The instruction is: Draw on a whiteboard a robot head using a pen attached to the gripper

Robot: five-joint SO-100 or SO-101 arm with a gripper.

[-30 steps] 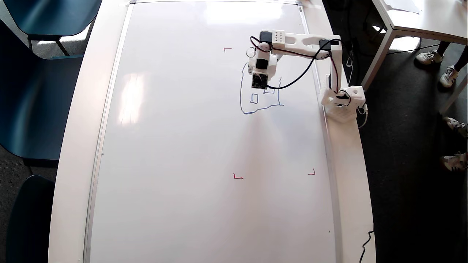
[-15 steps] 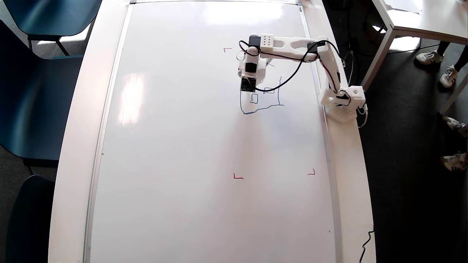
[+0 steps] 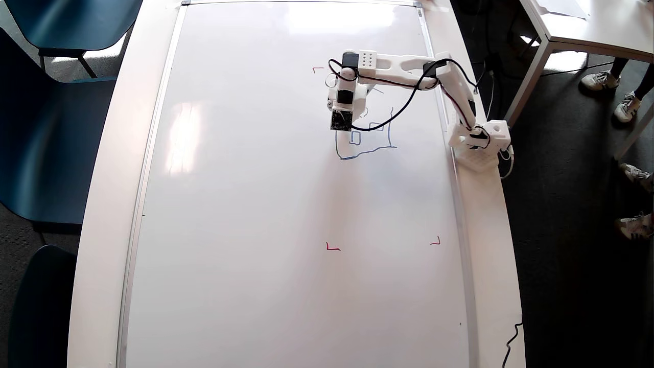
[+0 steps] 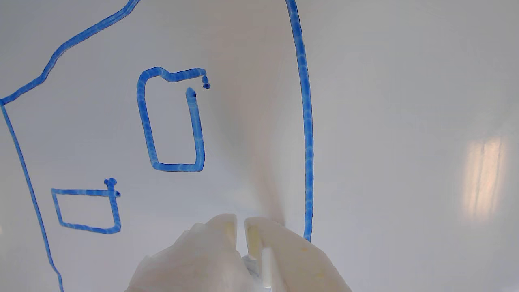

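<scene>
Two small blue rectangles visible ahead of white plastic gripper (image 4: 241, 221) in wrist view, part of hand-drawn blue robot head (image 3: 365, 138) on glossy white whiteboard (image 3: 255, 204). I read jaws as nearly closed, narrow slit between; pen not discernible, so grip on it unconfirmed. Long blue outline stroke just right of claw, running straight away from it.

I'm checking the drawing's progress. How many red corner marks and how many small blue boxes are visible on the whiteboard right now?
Red corner marks: 3
Small blue boxes: 2
Total: 5
</scene>
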